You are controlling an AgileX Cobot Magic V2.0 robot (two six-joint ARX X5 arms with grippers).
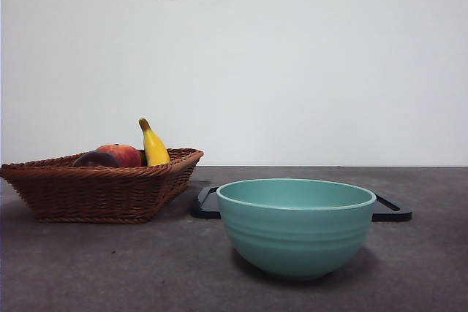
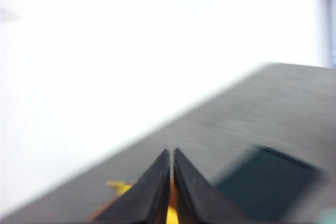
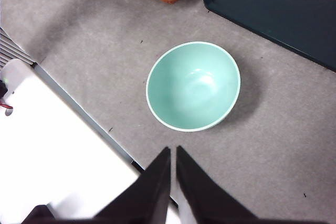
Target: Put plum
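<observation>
The smooth, dark maroon plum (image 1: pixel 93 159) lay in a brown woven wicker basket (image 1: pixel 102 191) beside a red-orange fruit (image 1: pixel 122 154) and a yellow banana (image 1: pixel 153 145). A glossy, round teal bowl (image 1: pixel 296 226) sat nearby on the grey bench (image 1: pixel 110 268). Both arms' jaws were closed, holding nothing.

A brown wicker basket (image 1: pixel 95 188) of woven pattern holds a dark maroon-purple plum (image 1: pixel 93 160), a red-orange fruit (image 1: pixel 123 154) and a yellow banana (image 1: pixel 153 147) with a brownish tip. The bowl (image 1: pixel 296 226) is plain mint green, the tray (image 1: pixel 391 210) black, the worktop (image 1: pixel 110 268) speckled grey, the wall (image 1: pixel 307 63) white.
</observation>
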